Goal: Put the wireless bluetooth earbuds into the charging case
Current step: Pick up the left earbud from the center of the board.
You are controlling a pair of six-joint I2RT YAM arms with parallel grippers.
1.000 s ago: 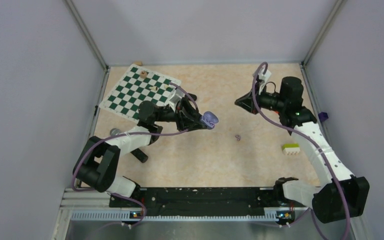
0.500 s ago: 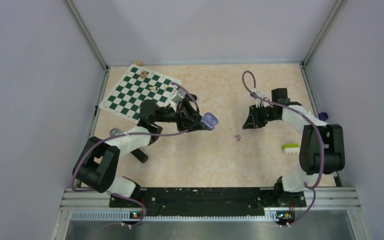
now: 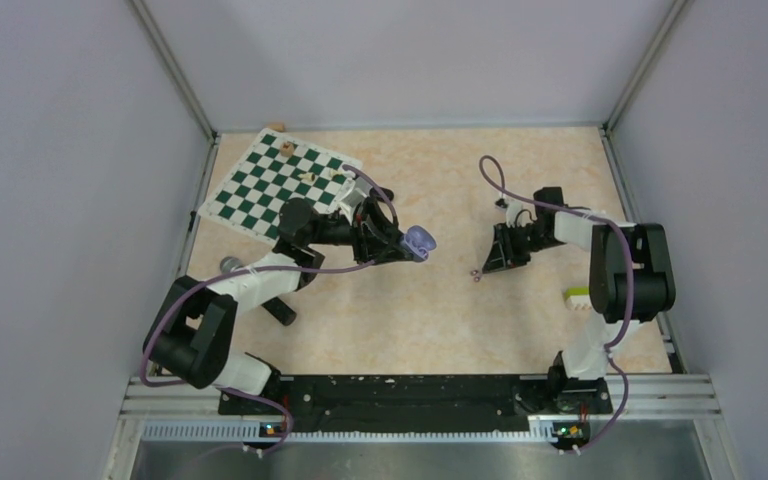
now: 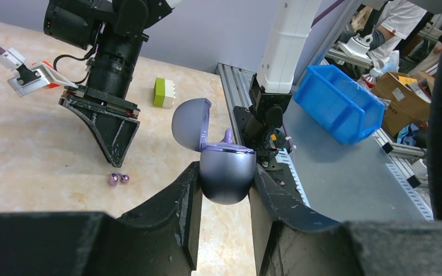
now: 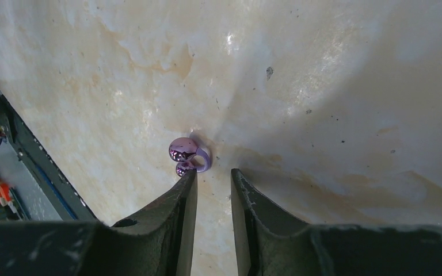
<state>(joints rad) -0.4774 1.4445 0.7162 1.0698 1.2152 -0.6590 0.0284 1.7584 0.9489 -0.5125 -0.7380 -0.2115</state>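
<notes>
Over the last second the right claw [image 3: 481, 268] has swung down to the counter [image 3: 410, 320]. Its fingers are narrowly parted and empty, tips just beside a pale purple earbud [image 5: 187, 155]. The left claw [image 4: 224, 183] clamps the purple charging case [image 4: 227, 172] above the counter, lid up — contents hidden.

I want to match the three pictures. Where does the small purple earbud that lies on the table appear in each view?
Top external: the purple earbud lies a little right of centre, at the tip of the right gripper.
Left wrist: it is at lower left, just below the tip of the right gripper.
Right wrist: it is near the centre, just left of the fingertips.
Shared landmark: the right gripper, beside the earbud in every view.
</notes>
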